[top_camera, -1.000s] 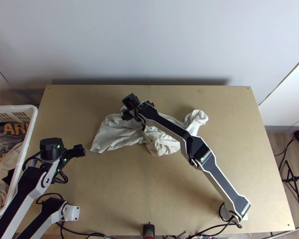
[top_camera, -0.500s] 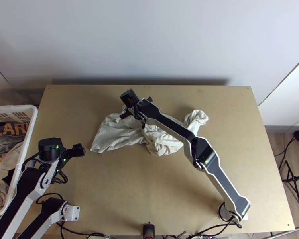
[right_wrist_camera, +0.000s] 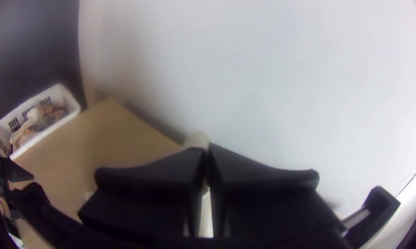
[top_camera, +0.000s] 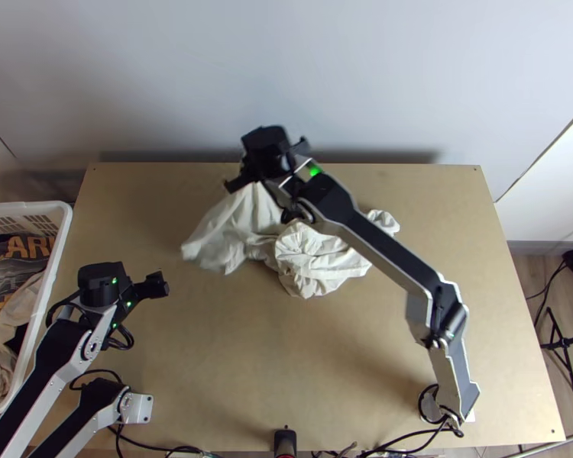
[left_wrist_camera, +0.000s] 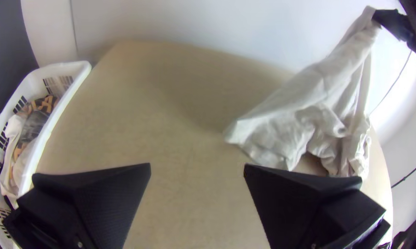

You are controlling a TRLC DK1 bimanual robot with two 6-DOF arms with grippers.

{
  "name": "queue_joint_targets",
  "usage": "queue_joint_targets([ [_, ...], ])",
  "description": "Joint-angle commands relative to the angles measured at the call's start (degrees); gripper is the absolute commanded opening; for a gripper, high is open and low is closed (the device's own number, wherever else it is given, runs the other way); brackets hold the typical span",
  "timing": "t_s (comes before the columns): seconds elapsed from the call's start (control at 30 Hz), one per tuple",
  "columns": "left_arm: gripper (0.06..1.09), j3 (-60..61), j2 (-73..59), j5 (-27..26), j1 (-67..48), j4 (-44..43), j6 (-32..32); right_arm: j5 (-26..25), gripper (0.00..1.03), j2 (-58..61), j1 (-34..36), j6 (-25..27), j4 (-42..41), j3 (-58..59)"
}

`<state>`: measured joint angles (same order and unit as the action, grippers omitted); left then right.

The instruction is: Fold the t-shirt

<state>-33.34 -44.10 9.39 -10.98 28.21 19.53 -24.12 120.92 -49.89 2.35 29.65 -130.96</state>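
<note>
One T-shirt (top_camera: 309, 267), bunched and part raised.
My right gripper (top_camera: 265, 160) pinches it above the desk (top_camera: 286, 366); my left gripper (top_camera: 153, 285), two fingers (left_wrist_camera: 102, 193) spread, sits near one basket (top_camera: 63, 229).

The off-white, soft fabric t-shirt (top_camera: 309, 263) lies crumpled around the middle of the desk (top_camera: 325, 366). Its left part is lifted, pinched at the far side in the right gripper (top_camera: 260, 177) and draping down to a loose corner at the left. The right part is bunched in thick, rounded folds.
</note>
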Motion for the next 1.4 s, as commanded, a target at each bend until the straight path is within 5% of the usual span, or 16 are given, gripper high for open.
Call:
queue_joint_targets([
  [0.0, 1.04, -0.41, -2.05, -0.42, -3.17, -2.54, -0.02, -1.54, 0.03, -7.02, -0.21, 2.48, -2.67, 0.0],
  [0.23, 1.04, -2.52, -5.83, -0.42, -6.6, -5.62, -2.3, -1.54, 0.03, -12.11, -0.21, 4.86, -11.1, 1.05],
  [0.5, 1.04, -5.77, -7.5, -0.42, -6.16, -5.62, -3.36, -3.21, 0.03, -9.83, -1.62, 22.44, -39.32, -5.1],
  [0.8, 1.04, -4.36, -7.41, -0.42, -5.63, -6.59, -1.78, -6.55, 0.03, -13.87, -2.85, 30.35, -57.51, -5.1],
  [1.07, 1.04, -4.89, -8.9, -0.51, -9.06, -9.4, -0.19, -6.82, 0.03, -16.33, -5.48, 28.24, -60.23, -6.24],
  [1.37, 1.04, -3.57, -14.0, -0.42, -30.06, -21.44, 2.27, -7.61, 0.03, -17.56, -5.75, 28.68, -59.36, -4.75],
])
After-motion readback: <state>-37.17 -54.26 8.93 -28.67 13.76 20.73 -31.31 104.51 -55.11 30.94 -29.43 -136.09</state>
